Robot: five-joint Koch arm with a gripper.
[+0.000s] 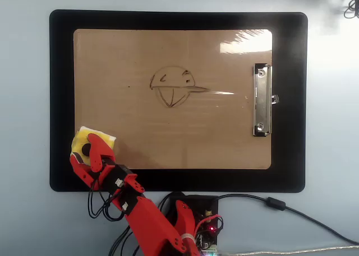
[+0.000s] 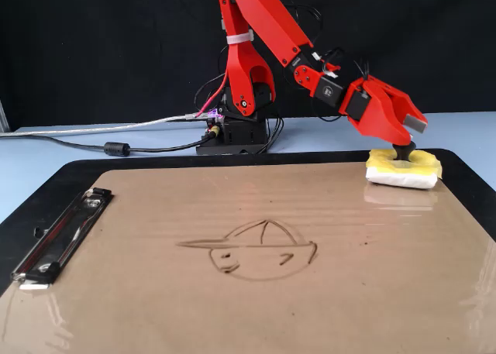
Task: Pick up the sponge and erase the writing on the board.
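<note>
The small yellow foam sponge with a round black knob (image 1: 90,145) (image 2: 402,170) lies flat on the large brown hardboard clipboard (image 1: 224,138) (image 2: 232,214), at its lower-left corner in the overhead view and at its far right edge in the fixed view. The sponge is well apart from the thin dark pen doodle of a helmet-like outline (image 1: 175,88) (image 2: 252,249), which sits near the middle of the clipboard and shows no smearing or gaps. The silver metal clip (image 1: 261,100) (image 2: 60,235) is on the opposite side of the clipboard from the sponge.

The red gripper (image 1: 86,157) (image 2: 404,145) hangs directly over the sponge with its tips down around the knob. Both jaws show in the overhead view, standing apart on either side of the knob, not closed on it.

Progress, judged from this state: the approach to the sponge is complete; the grasp is not yet made; the lift, the carry to the doodle and the wiping are all outstanding.

The clipboard rests on a black rectangular mat (image 1: 61,99) (image 2: 46,185), which lies on the pale blue tabletop (image 1: 25,121) (image 2: 77,149).
</note>
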